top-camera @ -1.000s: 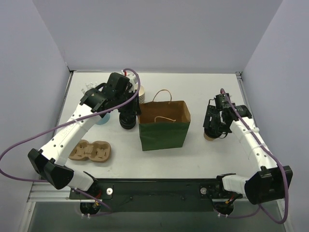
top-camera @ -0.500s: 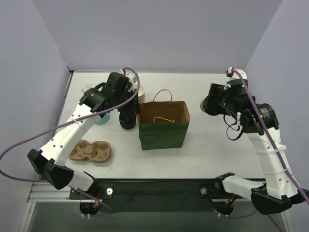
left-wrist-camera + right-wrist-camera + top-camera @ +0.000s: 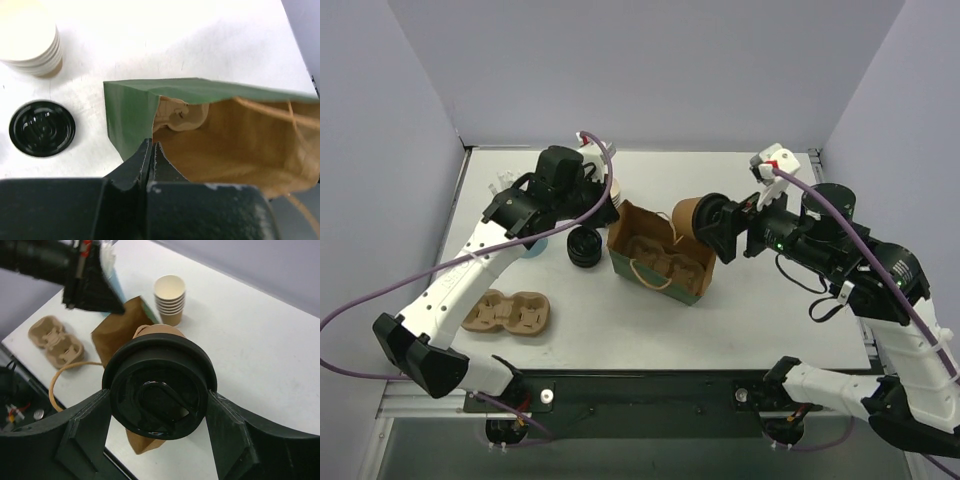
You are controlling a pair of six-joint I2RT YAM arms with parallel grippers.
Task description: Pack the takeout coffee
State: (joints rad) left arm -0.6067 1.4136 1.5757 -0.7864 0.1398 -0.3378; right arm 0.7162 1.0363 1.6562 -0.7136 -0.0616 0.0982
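Observation:
The takeout coffee [image 3: 692,220], a brown paper cup with a black lid [image 3: 159,390], is held on its side in the air by my right gripper [image 3: 715,228], which is shut on the lid. It hangs at the mouth of the green paper bag [image 3: 690,290]. The bag is tilted with its brown inside facing up and to the front. My left gripper [image 3: 613,210] is shut on the bag's left rim, as the left wrist view [image 3: 151,146] shows. A tan moulded carrier [image 3: 180,112] lies inside the bag [image 3: 127,115].
A stack of lidless tan cups [image 3: 30,42] stands behind the bag, also in the right wrist view [image 3: 170,300]. Loose black lids [image 3: 585,245] lie left of the bag. A second cup carrier [image 3: 508,312] lies at the front left. The bag's rope handle [image 3: 65,372] hangs loose.
My right gripper lifted the coffee from the table's right side and carried it left to the bag's mouth. My left gripper tilted the upright bag toward the front.

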